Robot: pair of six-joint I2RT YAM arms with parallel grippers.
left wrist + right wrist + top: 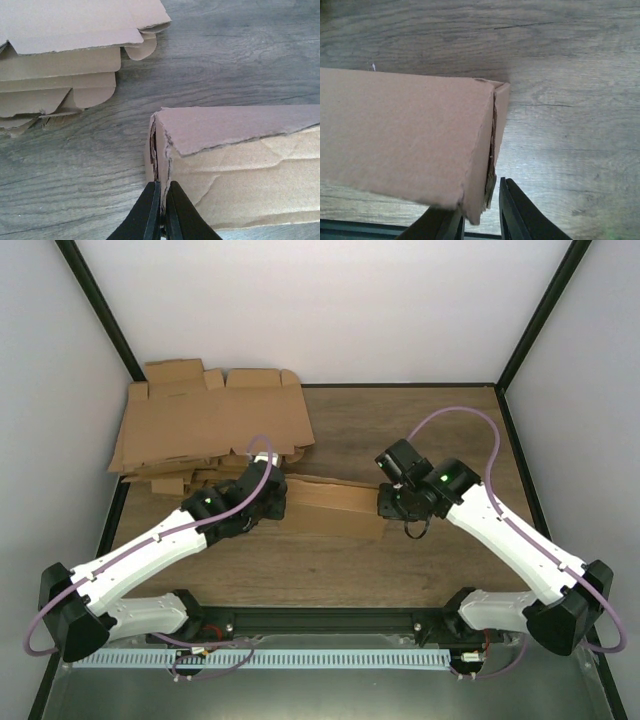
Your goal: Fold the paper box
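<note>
Nearest the arms' bases, the left claw [162,192] is clenched on the left end of the paper box [325,505], its tips pinching the doubled cardboard of that end wall. The right claw [481,205] sits at the opposite end with its jaws a little apart. The end wall's edge stands loose between them, so it looks released rather than gripping. The box hangs above the desk [430,430] between the two claws, a long shallow shape with its top panel down. I judge the folding nearly done; what seems left is seating the end flaps, whose layers gape slightly at both ends. Farther back, the pile of flat blanks [210,425] lies apart
</note>
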